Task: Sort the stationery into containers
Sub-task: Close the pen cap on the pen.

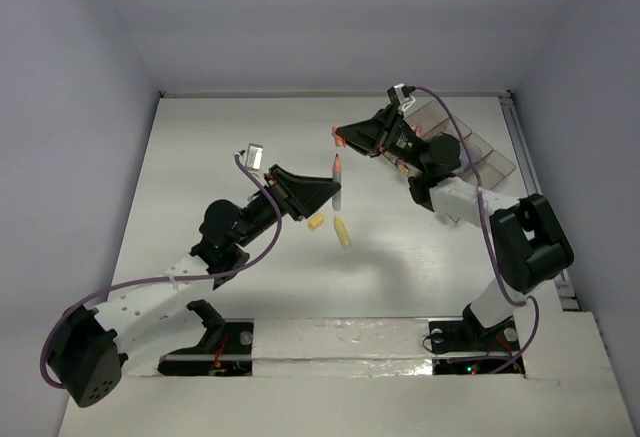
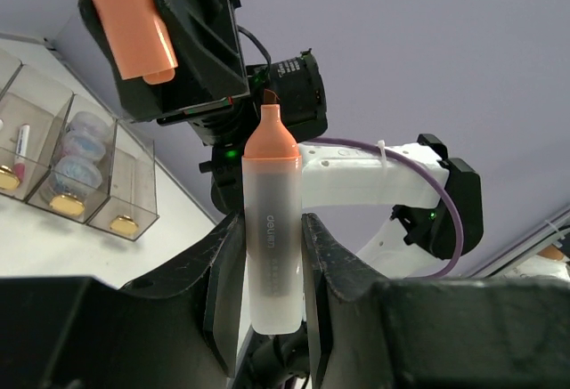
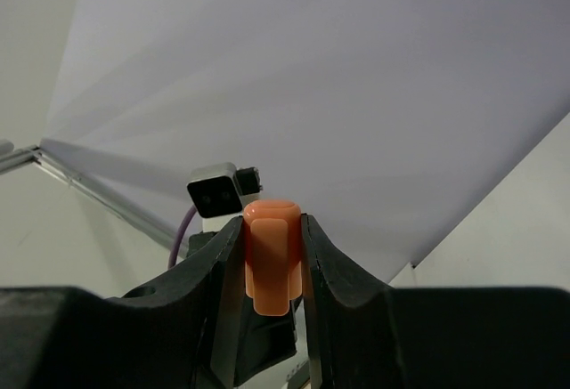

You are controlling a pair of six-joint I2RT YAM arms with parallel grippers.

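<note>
My left gripper (image 1: 326,193) is shut on an uncapped orange marker (image 1: 337,181) and holds it upright above the middle of the table. In the left wrist view its frosted barrel (image 2: 270,229) stands between the fingers, orange tip up. My right gripper (image 1: 346,138) hovers just above and beyond it, shut on the marker's orange cap (image 3: 272,263); that cap (image 2: 138,20) also shows at the top left of the left wrist view. The cap and the tip are apart. The containers (image 1: 470,149) stand at the back right, behind the right arm.
Two small yellow bits (image 1: 316,222) (image 1: 342,231) lie on the table below the held marker. The smoky bins (image 2: 134,184) hold round purple tins (image 2: 82,133) and a thin white pen (image 2: 20,140), and have small gold-coloured knobs on their fronts. A rail (image 1: 535,177) runs along the table's right edge.
</note>
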